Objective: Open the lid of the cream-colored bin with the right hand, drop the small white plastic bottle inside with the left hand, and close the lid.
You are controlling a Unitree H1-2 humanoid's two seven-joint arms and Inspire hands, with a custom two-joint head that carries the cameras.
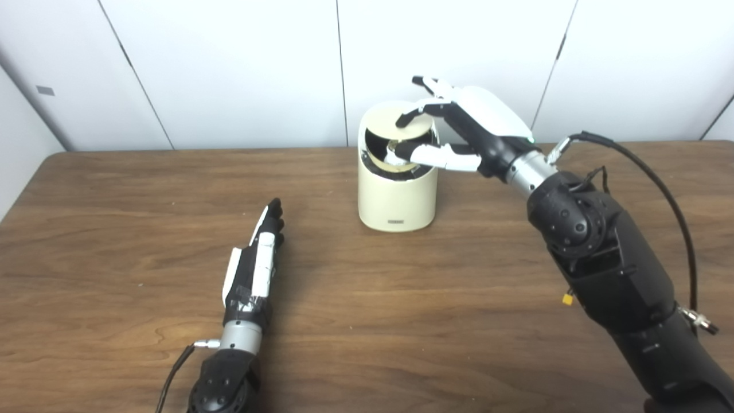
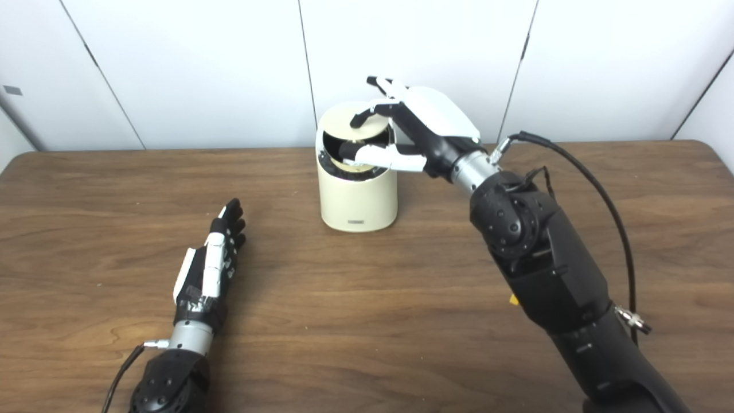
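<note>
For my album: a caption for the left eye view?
Right hand at the tilted lid of a cream bin.

Brown wood-grain bench [image 1: 401,321], smooth with a soft sheen. The cream bin [image 1: 395,198] looks like matt plastic, its round lid [image 1: 401,123] equally dull. The right robot hand [image 1: 459,129] shows glossy white shells over black plastic and a brushed metal wrist; the left robot hand [image 1: 258,264] matches, with shiny black tape wrapped around it.
</note>
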